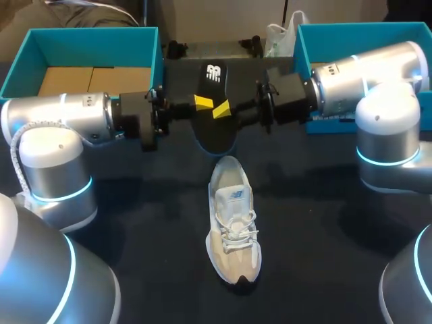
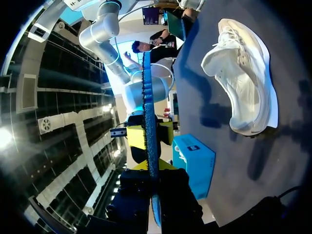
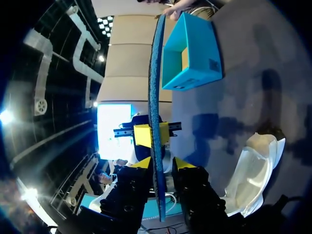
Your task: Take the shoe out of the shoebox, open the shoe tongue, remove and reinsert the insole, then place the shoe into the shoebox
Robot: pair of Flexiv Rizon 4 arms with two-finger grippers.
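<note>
Yellow tips on your left gripper (image 1: 202, 102) and right gripper (image 1: 221, 108) are both clamped on the insole (image 1: 216, 135), one from each side, with it held up off the table just far of the shoe (image 1: 233, 226). It looks thin, light and floppy, so I'd grip the edges mid-length and go easy on the squeeze. The shoe lies heel far, toe near. The teal shoebox (image 1: 88, 31) sits far left.
</note>
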